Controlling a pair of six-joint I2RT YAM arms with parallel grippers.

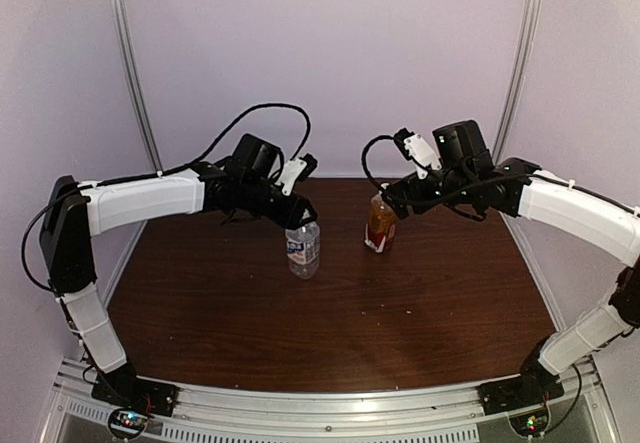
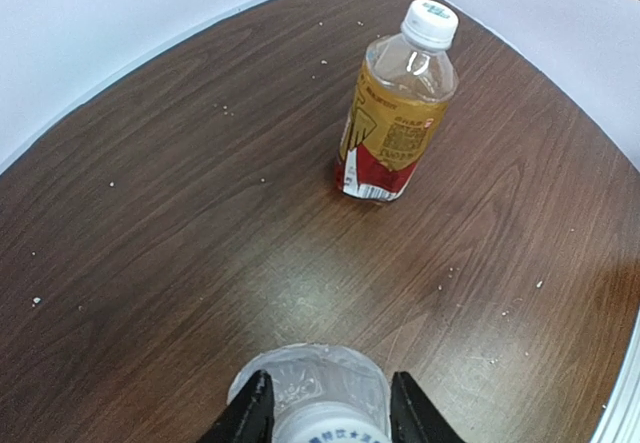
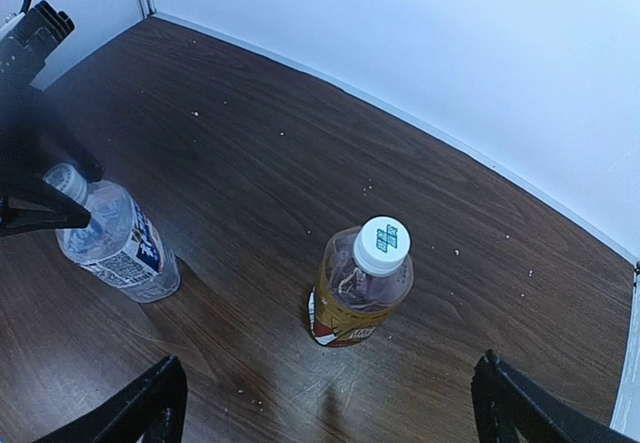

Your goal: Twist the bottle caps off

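Observation:
The clear bottle [image 1: 303,248] with a white-blue label stands upright mid-table. My left gripper [image 1: 305,221] is down over its top, and in the left wrist view its two fingers press against both sides of the white cap [image 2: 330,429], above the bottle's shoulder [image 2: 310,375]. The amber bottle [image 1: 380,225] with a red-white label stands to the right, its white cap [image 3: 382,245] screwed on. Hovering above and just beyond that bottle, my right gripper [image 1: 392,201] is open, with the fingers [image 3: 160,398] spread wide and nothing between them. The clear bottle [image 3: 120,243] also shows at the left of the right wrist view.
The dark wooden table [image 1: 330,313] carries small white specks. White walls close it in at the back and on both sides, with a metal rail [image 1: 330,403] along the near edge.

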